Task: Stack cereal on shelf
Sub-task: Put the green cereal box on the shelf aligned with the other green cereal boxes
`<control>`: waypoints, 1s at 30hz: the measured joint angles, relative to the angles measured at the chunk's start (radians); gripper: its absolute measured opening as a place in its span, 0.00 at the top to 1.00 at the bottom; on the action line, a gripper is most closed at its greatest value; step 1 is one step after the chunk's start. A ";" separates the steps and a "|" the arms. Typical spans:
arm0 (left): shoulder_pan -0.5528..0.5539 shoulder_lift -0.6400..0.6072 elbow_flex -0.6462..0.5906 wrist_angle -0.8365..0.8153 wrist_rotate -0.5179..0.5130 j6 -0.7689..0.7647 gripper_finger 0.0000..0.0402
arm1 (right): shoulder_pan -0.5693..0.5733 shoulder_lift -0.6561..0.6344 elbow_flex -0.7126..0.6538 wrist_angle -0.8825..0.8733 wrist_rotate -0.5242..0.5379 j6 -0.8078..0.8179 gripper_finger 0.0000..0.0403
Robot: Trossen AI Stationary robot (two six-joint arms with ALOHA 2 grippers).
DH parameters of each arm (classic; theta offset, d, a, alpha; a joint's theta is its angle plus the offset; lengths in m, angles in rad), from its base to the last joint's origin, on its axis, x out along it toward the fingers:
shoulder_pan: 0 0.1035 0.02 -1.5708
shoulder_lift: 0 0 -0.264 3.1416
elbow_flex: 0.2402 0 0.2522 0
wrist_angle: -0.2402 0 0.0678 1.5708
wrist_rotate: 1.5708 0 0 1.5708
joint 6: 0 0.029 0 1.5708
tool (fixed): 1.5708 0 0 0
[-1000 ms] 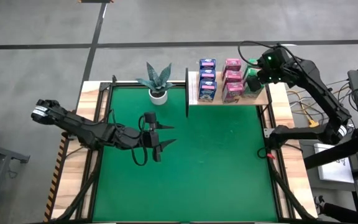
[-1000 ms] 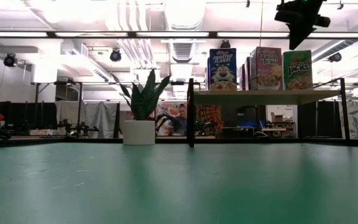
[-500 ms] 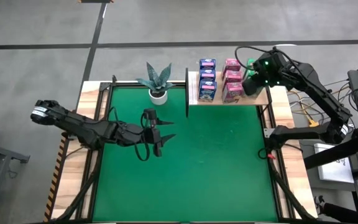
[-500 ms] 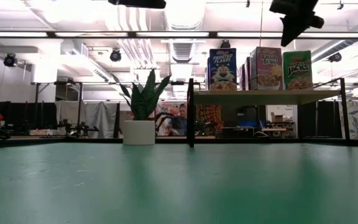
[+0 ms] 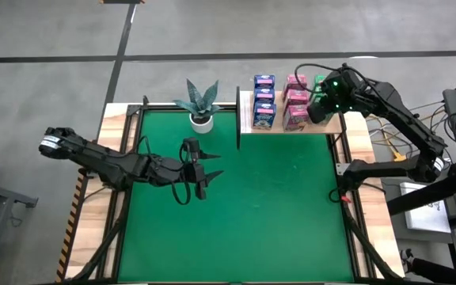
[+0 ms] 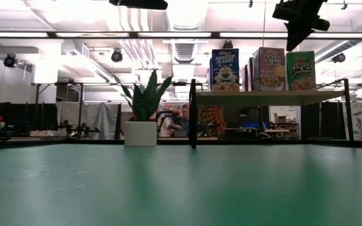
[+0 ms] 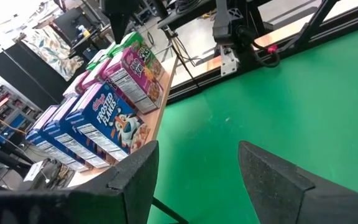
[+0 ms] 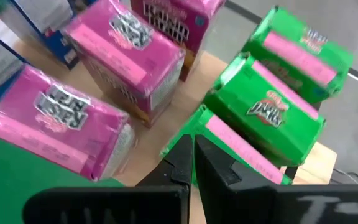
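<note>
Cereal: Although only some boxes are seen from any one camera, nine are counted across the views, all upright on the shelf [image 5: 291, 128]: blue boxes [image 5: 264, 100] in one row, pink boxes [image 5: 295, 99] in the middle row, green boxes [image 8: 278, 115] in the row nearest the right arm. The labels are turned toward the desk, as is seen in the low view, where one blue [image 6: 225, 69], one pink [image 6: 268, 68] and one green [image 6: 300, 70] front are shown side by side.

Reason for the arrangement: Colours are grouped into rows, so the stack is judged to be essentially complete, with no box seen lying on the green desk [image 5: 275, 214].

Shelf: The light-wood board is set at the desk's far edge, raised on black uprights, with a potted plant [image 5: 201, 105] just beside it.

Right tool [image 8: 193, 163]: It is held above the green row, fingers pressed fully together and nothing gripped; no contact with a box can be confirmed. A closed, empty tool over the last row is judged to suit nudging or withdrawal, not carrying.

Left tool [image 7: 194, 171]: It is held over the open desk, well apart from the shelf, fingers spread and nothing between them.
</note>
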 joint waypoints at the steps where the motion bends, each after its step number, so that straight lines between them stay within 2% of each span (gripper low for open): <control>1: 0.000 0.000 0.000 -0.001 0.000 0.000 0.49 | 0.000 -0.001 -0.008 -0.001 0.000 0.004 0.98; 12: 0.000 0.000 0.000 -0.001 0.001 -0.002 0.49 | 0.000 -0.006 -0.014 -0.050 -0.009 -0.017 0.98; 17: 0.000 0.000 0.000 0.000 0.001 -0.004 0.49 | 0.000 -0.018 -0.014 -0.058 -0.057 -0.034 0.98; 30: 0.000 0.000 0.000 0.011 0.002 -0.004 0.49 | -0.001 -0.027 -0.011 -0.039 -0.053 -0.057 0.98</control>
